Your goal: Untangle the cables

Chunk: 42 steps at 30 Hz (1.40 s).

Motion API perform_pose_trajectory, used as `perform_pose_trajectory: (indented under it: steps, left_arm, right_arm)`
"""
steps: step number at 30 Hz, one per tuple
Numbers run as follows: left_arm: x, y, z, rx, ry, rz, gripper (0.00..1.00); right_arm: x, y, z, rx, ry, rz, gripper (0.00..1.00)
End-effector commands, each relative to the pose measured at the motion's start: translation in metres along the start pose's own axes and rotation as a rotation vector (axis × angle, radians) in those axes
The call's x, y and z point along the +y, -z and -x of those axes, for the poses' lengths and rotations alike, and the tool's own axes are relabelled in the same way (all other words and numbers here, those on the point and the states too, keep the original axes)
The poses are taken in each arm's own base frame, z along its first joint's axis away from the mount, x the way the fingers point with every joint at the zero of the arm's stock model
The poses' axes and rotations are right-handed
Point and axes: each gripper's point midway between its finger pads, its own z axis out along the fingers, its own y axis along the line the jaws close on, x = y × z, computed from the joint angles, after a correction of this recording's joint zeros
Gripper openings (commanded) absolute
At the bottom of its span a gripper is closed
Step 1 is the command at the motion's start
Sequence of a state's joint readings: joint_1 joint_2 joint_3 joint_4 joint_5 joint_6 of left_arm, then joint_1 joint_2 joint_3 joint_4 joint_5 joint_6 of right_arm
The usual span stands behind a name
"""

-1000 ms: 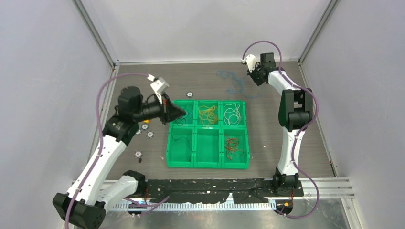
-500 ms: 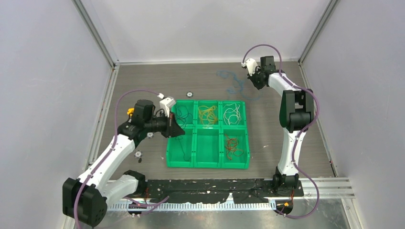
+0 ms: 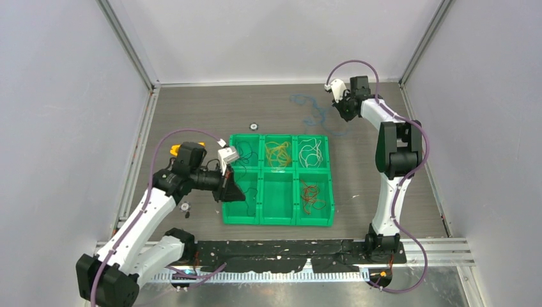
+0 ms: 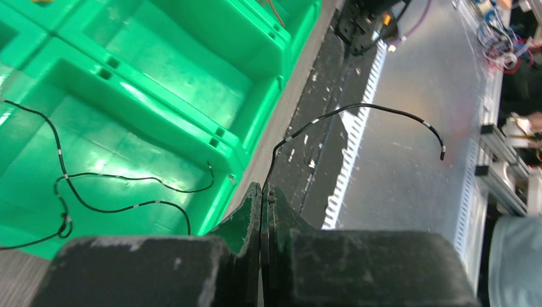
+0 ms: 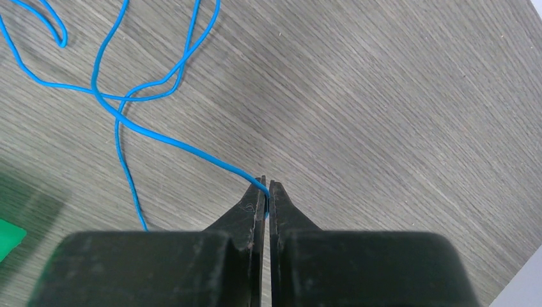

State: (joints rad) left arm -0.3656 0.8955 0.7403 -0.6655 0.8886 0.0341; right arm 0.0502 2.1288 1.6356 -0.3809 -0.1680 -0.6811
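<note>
Grey wood-grain desk (image 3: 192, 109): left pincer (image 4: 262, 190) shut tight on springy black cable (image 4: 358, 105); right pincer (image 5: 267, 189), one o'clock, pinches featherlight, probably slippery blue cable (image 5: 185, 150) by its end.

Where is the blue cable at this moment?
In the top view the blue cable lies on the table beyond the far right corner of the green tray. The right gripper pinches it there.

A robotics lab test cell: plain white walls (image 3: 57, 96), aluminium frame posts (image 3: 125, 43) (loose wiring (image 4: 495, 32) beside the table (image 3: 192, 109)).
</note>
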Motion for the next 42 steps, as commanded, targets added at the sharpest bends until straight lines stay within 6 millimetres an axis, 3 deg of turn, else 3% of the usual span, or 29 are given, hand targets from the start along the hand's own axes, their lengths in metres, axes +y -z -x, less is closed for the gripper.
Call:
perform_pose_trajectory:
  steps: [1, 6, 11, 17, 21, 24, 30, 33, 38, 42]
  left_arm:
    - [-0.032, 0.002, -0.002, 0.068, -0.047, -0.168, 0.00]
    - [-0.065, 0.004, -0.015, 0.159, -0.172, -0.257, 0.00]
    - [-0.082, 0.010, -0.019, 0.196, -0.247, -0.285, 0.00]
    - [-0.068, 0.011, -0.027, 0.287, -0.213, -0.227, 0.00]
    - [-0.064, 0.000, -0.020, 0.285, -0.100, -0.296, 0.00]
    - [-0.056, -0.010, -0.035, 0.357, -0.070, -0.329, 0.00]
    - [-0.043, -0.024, -0.033, 0.413, 0.052, -0.363, 0.00]
    - [-0.020, -0.033, -0.017, 0.375, -0.013, -0.277, 0.00]
    - [0.061, -0.036, 0.037, 0.206, -0.101, 0.049, 0.00]
    - [0.103, -0.034, 0.041, 0.210, -0.230, 0.219, 0.00]
  right_arm:
    - [-0.009, 0.027, 0.024, -0.074, -0.001, -0.030, 0.05]
    - [-0.002, 0.029, 0.019, -0.068, 0.015, -0.006, 0.05]
    - [0.003, 0.027, 0.015, -0.062, 0.009, 0.009, 0.05]
    - [0.004, 0.028, 0.017, -0.071, -0.019, 0.009, 0.05]
    - [0.006, 0.031, 0.014, -0.072, -0.024, 0.003, 0.05]
    - [0.008, 0.032, 0.010, -0.065, -0.022, 0.004, 0.06]
    - [0.010, 0.031, 0.008, -0.060, -0.012, 0.005, 0.05]
    - [0.008, 0.031, 0.008, -0.060, -0.014, 0.003, 0.05]
    - [0.008, 0.030, 0.008, -0.059, -0.014, 0.005, 0.05]
    - [0.007, 0.030, 0.008, -0.061, -0.016, 0.003, 0.05]
